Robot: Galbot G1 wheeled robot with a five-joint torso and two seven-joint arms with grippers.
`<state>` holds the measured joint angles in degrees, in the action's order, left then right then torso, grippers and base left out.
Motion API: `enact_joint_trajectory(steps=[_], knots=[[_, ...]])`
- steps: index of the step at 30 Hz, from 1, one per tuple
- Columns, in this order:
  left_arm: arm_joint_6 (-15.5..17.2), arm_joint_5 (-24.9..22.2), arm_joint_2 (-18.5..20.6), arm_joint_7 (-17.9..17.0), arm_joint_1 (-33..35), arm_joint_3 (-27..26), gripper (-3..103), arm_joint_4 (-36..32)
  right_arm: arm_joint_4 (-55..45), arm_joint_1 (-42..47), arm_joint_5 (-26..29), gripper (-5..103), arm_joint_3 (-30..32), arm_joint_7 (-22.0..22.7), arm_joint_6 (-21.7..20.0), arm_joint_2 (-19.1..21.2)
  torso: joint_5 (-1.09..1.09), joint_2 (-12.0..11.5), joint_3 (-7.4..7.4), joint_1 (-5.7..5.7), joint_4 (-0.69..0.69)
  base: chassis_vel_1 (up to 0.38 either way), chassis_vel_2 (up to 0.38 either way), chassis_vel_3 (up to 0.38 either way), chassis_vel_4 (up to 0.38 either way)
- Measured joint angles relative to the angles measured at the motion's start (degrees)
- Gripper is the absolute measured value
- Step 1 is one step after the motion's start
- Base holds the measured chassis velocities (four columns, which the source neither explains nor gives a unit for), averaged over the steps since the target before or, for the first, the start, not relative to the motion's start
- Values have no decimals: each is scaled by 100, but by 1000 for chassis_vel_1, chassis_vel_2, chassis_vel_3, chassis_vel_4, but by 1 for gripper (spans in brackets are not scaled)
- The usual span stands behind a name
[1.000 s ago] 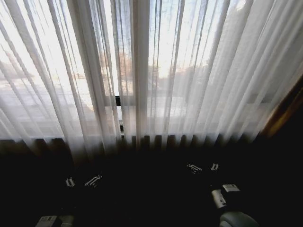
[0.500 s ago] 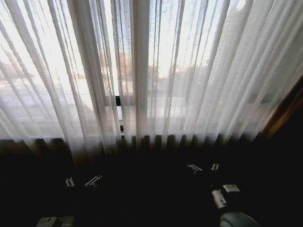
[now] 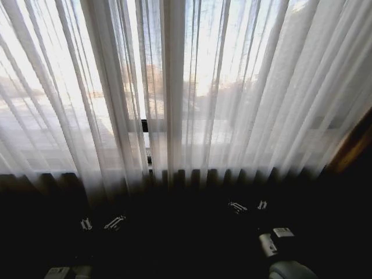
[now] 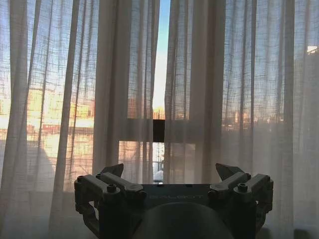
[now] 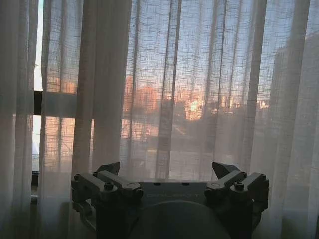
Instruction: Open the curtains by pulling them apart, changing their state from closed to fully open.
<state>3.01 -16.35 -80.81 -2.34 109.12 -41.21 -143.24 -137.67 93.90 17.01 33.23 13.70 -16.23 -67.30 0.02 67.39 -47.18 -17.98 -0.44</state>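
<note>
**Facing closed curtains with both grippers spread and empty**

Hanging shut across the whole window, curtains (image 3: 232, 99) meeting at a slim gap just left of centre. Left gripper (image 4: 172, 174) and right gripper (image 5: 167, 172) low before the fabric, jaws wide apart, gripping nothing. Risk, as a judgement: pinching only 1 thin pleat, letting sheer weave slip free, or snagging it on a fingertip. Against 0.5 s ago: whole head view nudged slightly, so camera movement; curtains unchanged
</note>
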Motion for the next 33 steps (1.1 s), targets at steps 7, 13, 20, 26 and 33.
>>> enact_joint_trajectory(steps=[7,13,20,26,33], knots=[[-17,-1,-6,1,-2,-1,100,0,41,-7,-47,100,-78,-5,13,9,-1,0,0,0,0,-260,338,258,-334],[-19,-1,-4,3,-15,10,100,0,69,-17,-59,100,-107,-7,14,11,1,-3,-2,-5,0,-339,386,348,-385],[-52,-1,-21,8,-30,13,100,1,107,-38,-63,100,-117,-8,19,19,3,-3,-2,-4,2,-346,364,367,-370],[-67,-1,-31,10,-30,18,100,0,123,-36,-108,100,-152,-6,20,-13,-3,0,0,0,0,-302,363,286,-361],[-94,7,-49,19,-31,47,100,0,180,-40,-257,100,-210,12,57,-48,-1,-4,-3,-9,1,-185,255,176,-245]])
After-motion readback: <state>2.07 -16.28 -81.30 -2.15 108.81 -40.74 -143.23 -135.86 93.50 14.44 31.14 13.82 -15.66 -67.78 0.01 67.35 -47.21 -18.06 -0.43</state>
